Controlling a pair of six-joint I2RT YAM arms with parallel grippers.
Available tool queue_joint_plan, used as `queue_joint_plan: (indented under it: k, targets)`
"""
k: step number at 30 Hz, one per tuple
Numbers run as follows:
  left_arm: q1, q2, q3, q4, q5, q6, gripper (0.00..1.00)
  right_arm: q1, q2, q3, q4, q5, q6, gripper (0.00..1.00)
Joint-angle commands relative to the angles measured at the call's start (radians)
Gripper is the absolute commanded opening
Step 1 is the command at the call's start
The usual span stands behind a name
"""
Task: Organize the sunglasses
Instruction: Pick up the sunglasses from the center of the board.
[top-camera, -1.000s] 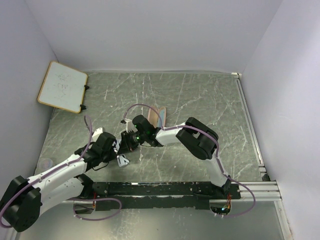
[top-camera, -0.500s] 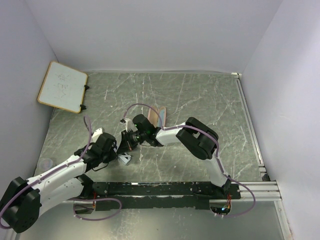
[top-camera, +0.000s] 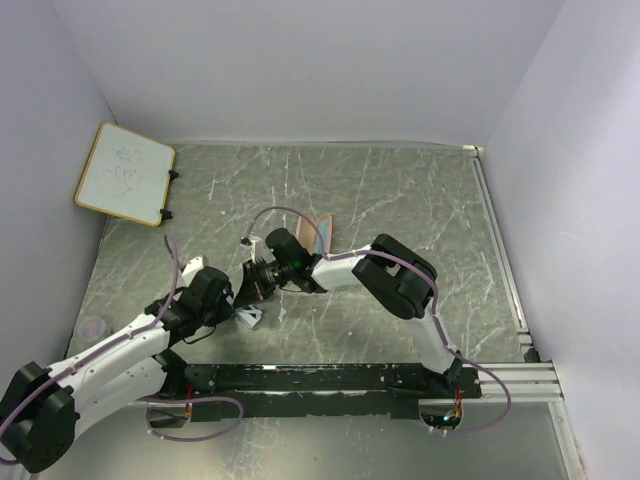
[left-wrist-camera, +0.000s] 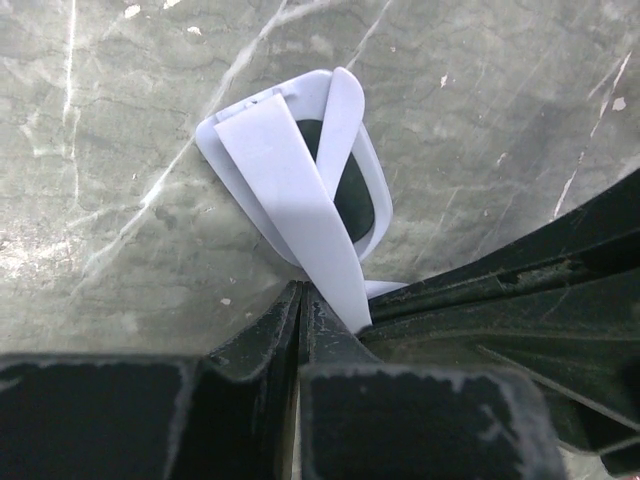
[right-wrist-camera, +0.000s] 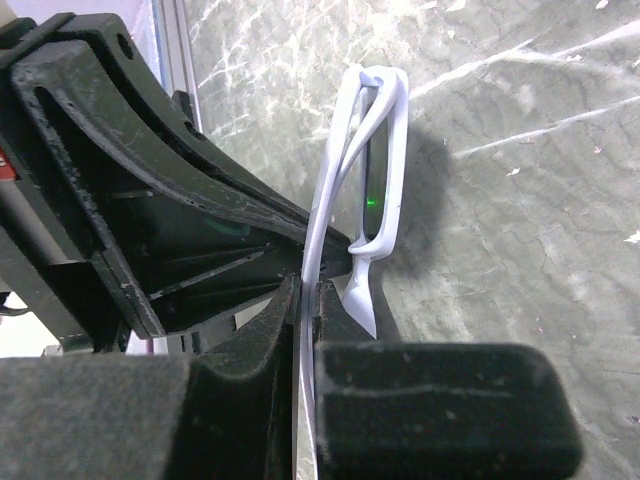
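Note:
The white-framed sunglasses (top-camera: 247, 317) lie on the marble table, folded, between my two grippers. In the left wrist view the sunglasses (left-wrist-camera: 300, 190) show a dark lens and crossed temples, and one temple runs down into the tip of my left gripper (left-wrist-camera: 300, 290), whose jaws are pressed together. My right gripper (right-wrist-camera: 308, 285) is shut on a thin white temple of the sunglasses (right-wrist-camera: 385, 170). From above, the left gripper (top-camera: 236, 308) and the right gripper (top-camera: 252, 292) meet tip to tip at the frame.
A small whiteboard (top-camera: 125, 172) lies at the back left. A tan-pink case with a blue-grey cloth (top-camera: 320, 232) sits behind the right arm's wrist. A metal rail (top-camera: 497, 240) runs along the right edge, and a black base bar (top-camera: 330, 378) along the front.
My right gripper has closed onto the sunglasses' temple. The left gripper stays shut, and both arms have barely shifted.

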Motion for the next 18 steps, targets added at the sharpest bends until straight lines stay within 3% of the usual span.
queue_joint_plan:
  k: [1, 8, 18]
  targets:
    - [-0.018, -0.065, 0.030, -0.060, -0.044, 0.005, 0.12, -0.004, 0.002, 0.002, 0.012, 0.006, -0.003, 0.00]
    - [-0.022, -0.155, 0.117, -0.201, -0.127, 0.020, 0.12, -0.009, -0.024, 0.001, -0.017, 0.040, -0.019, 0.00]
    - [-0.022, -0.155, 0.156, -0.215, -0.170, 0.027, 0.12, -0.064, -0.143, -0.057, -0.040, 0.086, -0.031, 0.00]
